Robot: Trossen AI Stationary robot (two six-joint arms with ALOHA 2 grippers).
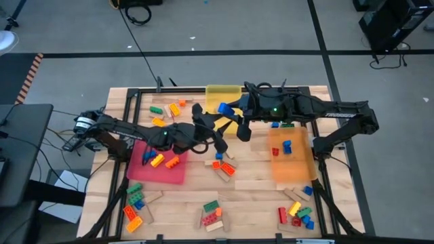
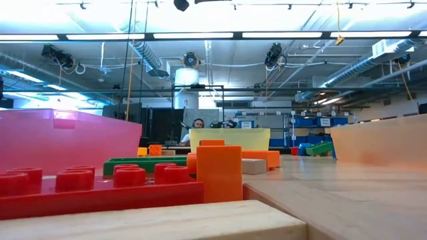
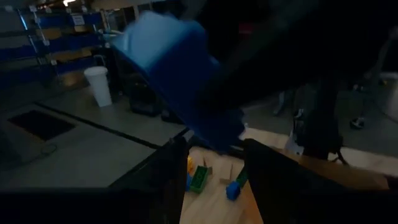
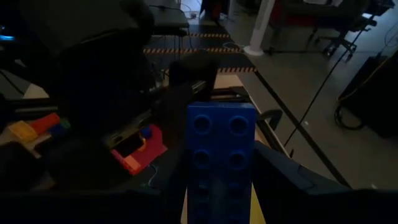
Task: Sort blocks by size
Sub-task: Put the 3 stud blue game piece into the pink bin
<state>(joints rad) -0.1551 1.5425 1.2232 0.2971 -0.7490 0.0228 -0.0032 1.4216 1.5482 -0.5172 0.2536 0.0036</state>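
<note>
My right gripper (image 1: 232,112) is shut on a long blue studded brick (image 1: 224,107), held above the table near the yellow tray (image 1: 224,91). The brick also shows in the right wrist view (image 4: 221,149). My left gripper (image 1: 207,120) is open and empty just left of it. In the left wrist view its fingers (image 3: 168,180) stand apart, and the blue brick (image 3: 177,68) looms close ahead. Many bricks and tan wooden blocks lie loose on the table. Some lie in the red tray (image 1: 146,173) and the orange tray (image 1: 291,169). Neither gripper shows in the low view. My right gripper pinches the blue brick by its two long sides (image 4: 191,180) between its two fingers. The brick lies along the fingers, its studded face toward the wrist camera and its free end (image 4: 221,115) sticking out beyond them. It is lifted clear of the table.
Brick clusters lie at the near left (image 1: 135,200), near middle (image 1: 211,215), near right (image 1: 298,215), centre (image 1: 222,166) and far left (image 1: 168,112). In the low view a red brick (image 2: 100,187), an orange brick (image 2: 219,170) and a wooden block (image 2: 153,227) sit close by.
</note>
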